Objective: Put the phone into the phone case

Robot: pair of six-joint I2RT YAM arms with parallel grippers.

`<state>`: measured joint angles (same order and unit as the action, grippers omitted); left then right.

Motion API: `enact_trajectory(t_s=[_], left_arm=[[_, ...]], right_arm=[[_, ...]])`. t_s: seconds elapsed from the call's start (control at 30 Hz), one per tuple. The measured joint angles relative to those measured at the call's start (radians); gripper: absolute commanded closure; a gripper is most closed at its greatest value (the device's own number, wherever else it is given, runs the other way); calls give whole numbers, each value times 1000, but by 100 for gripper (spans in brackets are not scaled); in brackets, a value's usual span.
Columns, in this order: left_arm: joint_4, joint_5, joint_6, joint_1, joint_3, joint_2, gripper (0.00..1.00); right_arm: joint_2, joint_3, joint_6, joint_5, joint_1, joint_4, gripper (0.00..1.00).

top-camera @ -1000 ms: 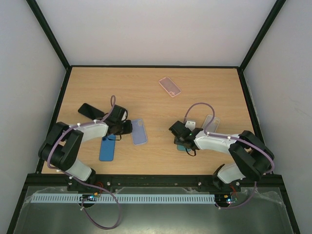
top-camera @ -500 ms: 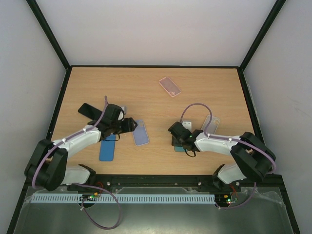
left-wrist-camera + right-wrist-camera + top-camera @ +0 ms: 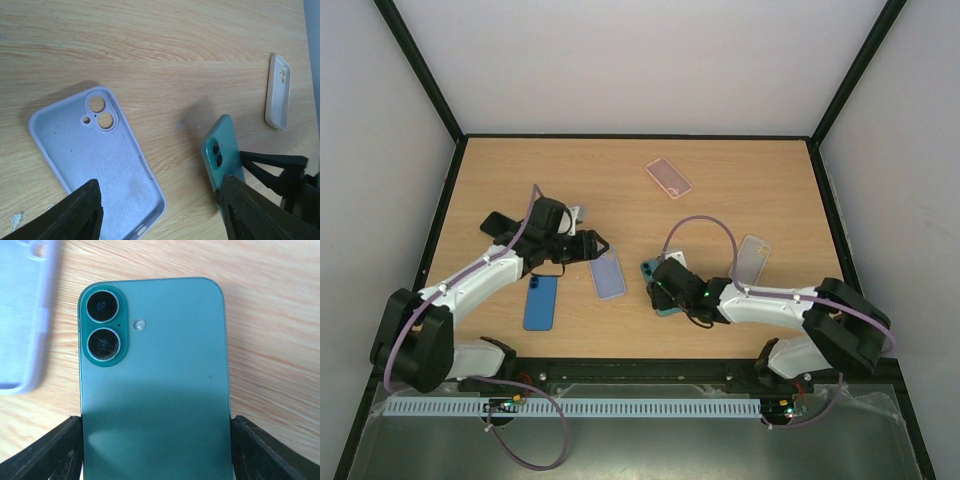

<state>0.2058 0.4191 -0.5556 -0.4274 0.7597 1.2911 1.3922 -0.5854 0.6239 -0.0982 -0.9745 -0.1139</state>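
Observation:
A lavender phone case (image 3: 607,273) lies open side up on the table, also seen in the left wrist view (image 3: 95,160). My left gripper (image 3: 588,245) hovers high above its far end, open (image 3: 160,192), with nothing between the fingers. My right gripper (image 3: 670,290) is shut on a green phone (image 3: 649,270), pinching its long edges. In the right wrist view (image 3: 156,445) the phone (image 3: 155,365) fills the frame, back and twin cameras facing up, just right of the case's edge (image 3: 22,315). The left wrist view shows the phone (image 3: 222,152) tilted up beside the case.
A pink case (image 3: 668,178) lies at the far middle. To the right is a clear case (image 3: 753,255), also visible in the left wrist view (image 3: 278,91). A blue phone (image 3: 541,302) lies near the left arm and a black phone (image 3: 500,225) behind it.
My left gripper has opened and let go of the lavender case, and the arm has stretched out. My right gripper has carried the green phone leftwards, close to the case.

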Motion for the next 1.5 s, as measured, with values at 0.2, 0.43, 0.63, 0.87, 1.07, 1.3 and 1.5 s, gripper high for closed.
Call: enact_trajectory(t_s=[0.2, 0.43, 0.63, 0.87, 1.07, 1.3, 1.5], left_arm=[[38, 102, 41, 16, 14, 44, 37], [36, 290, 61, 16, 11, 69, 36], [-1, 403, 53, 15, 1, 64, 35], [0, 450, 63, 5, -1, 62, 44], [14, 459, 79, -19, -1, 63, 58], [18, 469, 80, -40, -1, 63, 75], [19, 471, 72, -50, -1, 63, 97]], right_arm=[[-129, 64, -159, 15, -76, 154, 58], [-275, 178, -327, 104, -106, 314, 60], [-275, 179, -409, 165, -106, 351, 61], [-251, 179, -440, 232, -109, 362, 61], [-251, 177, -454, 259, -113, 373, 61], [-251, 173, -467, 280, -119, 380, 62], [-251, 173, -468, 277, -119, 381, 58]])
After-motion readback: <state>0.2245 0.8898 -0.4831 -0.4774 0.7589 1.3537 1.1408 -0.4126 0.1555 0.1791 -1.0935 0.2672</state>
